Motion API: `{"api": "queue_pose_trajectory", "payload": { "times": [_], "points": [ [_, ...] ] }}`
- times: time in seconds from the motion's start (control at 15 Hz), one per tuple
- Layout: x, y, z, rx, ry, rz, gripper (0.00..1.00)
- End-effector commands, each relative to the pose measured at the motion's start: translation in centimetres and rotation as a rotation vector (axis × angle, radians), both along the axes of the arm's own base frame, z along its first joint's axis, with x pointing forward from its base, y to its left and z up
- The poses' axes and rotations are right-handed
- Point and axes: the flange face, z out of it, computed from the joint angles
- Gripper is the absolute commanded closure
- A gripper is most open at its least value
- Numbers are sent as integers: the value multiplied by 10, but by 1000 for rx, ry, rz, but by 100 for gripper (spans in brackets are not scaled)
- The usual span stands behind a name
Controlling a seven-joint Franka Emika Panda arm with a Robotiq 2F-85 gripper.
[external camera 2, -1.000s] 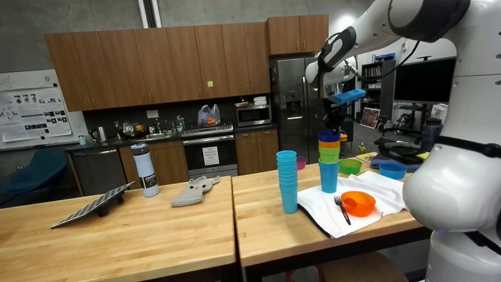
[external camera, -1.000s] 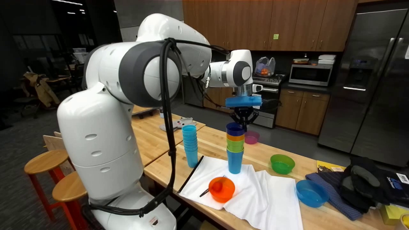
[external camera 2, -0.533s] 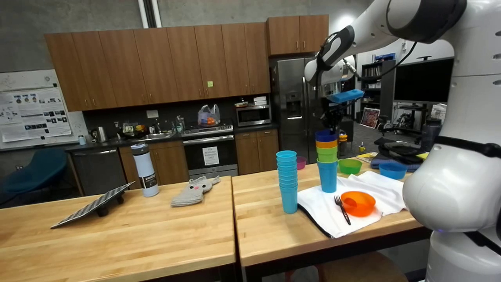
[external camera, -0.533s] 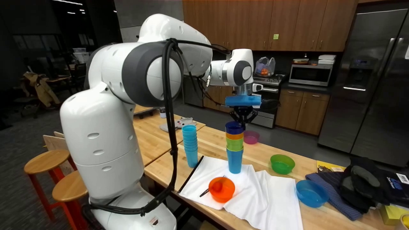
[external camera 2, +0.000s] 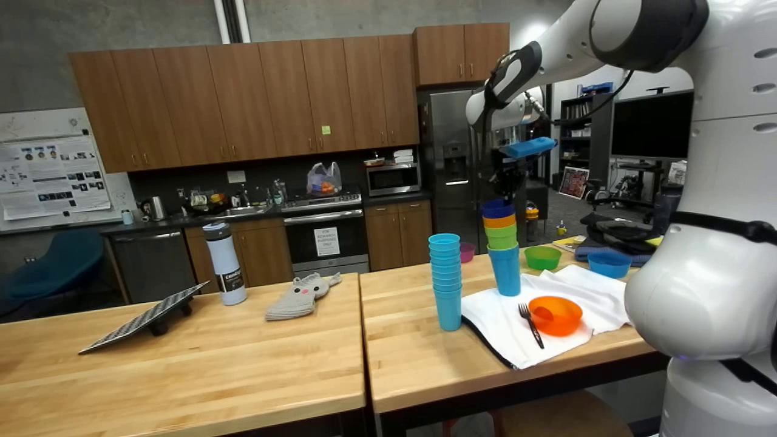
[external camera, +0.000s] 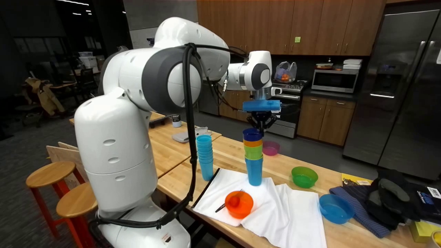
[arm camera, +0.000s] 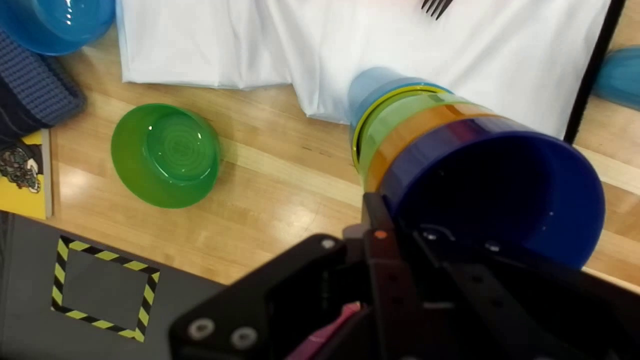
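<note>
My gripper [external camera: 262,132] is shut on the rim of a dark blue cup [external camera: 252,134], one finger outside and one inside it; the inner fingertip is dark in the wrist view [arm camera: 400,225]. The dark blue cup tops a stack, nested in an orange cup [external camera 2: 499,221], a green cup [external camera 2: 501,237] and a light blue cup [external camera 2: 505,271] at the bottom. The stack leans slightly in an exterior view. Its base is over or on the white cloth [external camera: 298,210]; I cannot tell whether it touches. An orange bowl [external camera: 245,208] and a fork [external camera 2: 532,328] lie on the cloth.
A stack of light blue cups [external camera 2: 447,291] stands beside the cloth. A green bowl [arm camera: 165,155], a blue bowl [external camera: 336,208] and a pink bowl [external camera: 271,148] sit on the wooden table. Dark gloves [external camera: 386,196] lie beyond the blue bowl. A bottle [external camera 2: 224,267] stands on the adjoining table.
My gripper and the cup stack have moved a little up and, in an exterior view, left toward the light blue stack. The stack's top has shifted more than its base, so it leans more.
</note>
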Motion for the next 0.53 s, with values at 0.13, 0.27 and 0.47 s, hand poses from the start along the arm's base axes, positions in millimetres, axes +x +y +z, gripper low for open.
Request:
{"api": "queue_pose_trajectory", "payload": {
  "times": [0.13, 0.27, 0.47],
  "points": [
    [0, -4, 15, 9, -33, 14, 99],
    [-2, -4, 15, 11, -32, 8, 99],
    [-5, -11, 18, 12, -36, -2, 99]
  ]
}}
